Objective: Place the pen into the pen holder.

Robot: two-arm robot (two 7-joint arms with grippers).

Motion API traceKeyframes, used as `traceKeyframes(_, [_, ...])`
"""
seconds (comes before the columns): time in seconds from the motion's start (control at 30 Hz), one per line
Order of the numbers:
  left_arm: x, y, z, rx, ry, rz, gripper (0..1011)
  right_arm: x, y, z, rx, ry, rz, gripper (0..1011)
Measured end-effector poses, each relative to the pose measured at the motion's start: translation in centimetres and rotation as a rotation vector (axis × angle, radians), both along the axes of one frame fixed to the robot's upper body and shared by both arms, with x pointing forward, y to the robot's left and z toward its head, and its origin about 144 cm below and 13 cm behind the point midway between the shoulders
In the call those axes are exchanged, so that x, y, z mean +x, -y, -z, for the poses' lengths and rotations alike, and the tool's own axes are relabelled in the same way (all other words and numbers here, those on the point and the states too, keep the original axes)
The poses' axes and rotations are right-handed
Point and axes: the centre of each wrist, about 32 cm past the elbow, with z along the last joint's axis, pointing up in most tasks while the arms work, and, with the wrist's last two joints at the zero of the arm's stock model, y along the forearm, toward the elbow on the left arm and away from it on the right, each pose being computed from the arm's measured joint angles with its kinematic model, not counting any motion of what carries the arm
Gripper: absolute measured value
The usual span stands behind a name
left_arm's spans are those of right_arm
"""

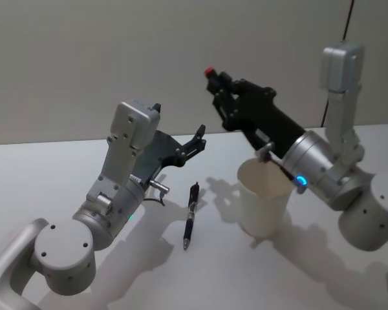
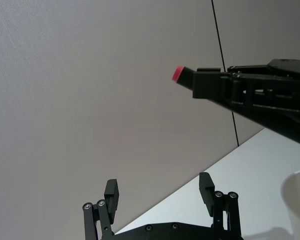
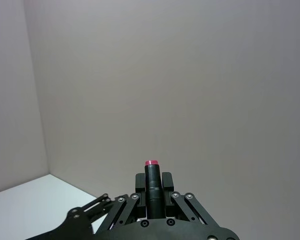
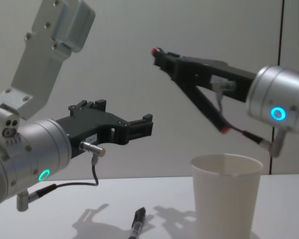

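Left end effector [image 2: 159, 184], jaws apart

Two silver seven-joint arms, both raised. The left arm [image 1: 116, 194] is bent at the elbow, its wrist angled up and toward the centre. The black left end effector [image 1: 200, 139] points forward with its fingers [image 2: 111, 192] spread wide and nothing between them. The right arm [image 1: 323, 171] slopes up from the right side toward the centre, and a blue light glows on its wrist ring. The black right end effector [image 1: 216, 81] sits higher than the left one. Its fingers are closed on a black cylindrical pen with a red tip [image 3: 151, 172], which juts out beyond the fingertips.
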Motion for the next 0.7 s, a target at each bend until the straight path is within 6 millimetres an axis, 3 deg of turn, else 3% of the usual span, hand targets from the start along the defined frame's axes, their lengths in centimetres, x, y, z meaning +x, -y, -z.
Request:
traceKeyframes(0.33, [0.0,0.0,0.0,0.000,0.000,0.000,1001,-0.8,-1.8,1.2,0.014,0.032,-0.009,185])
traceKeyframes(0.7, [0.0,0.0,0.0,0.000,0.000,0.000,1001,-1.7,-2.3,1.7,0.033,0.106,0.055,185])
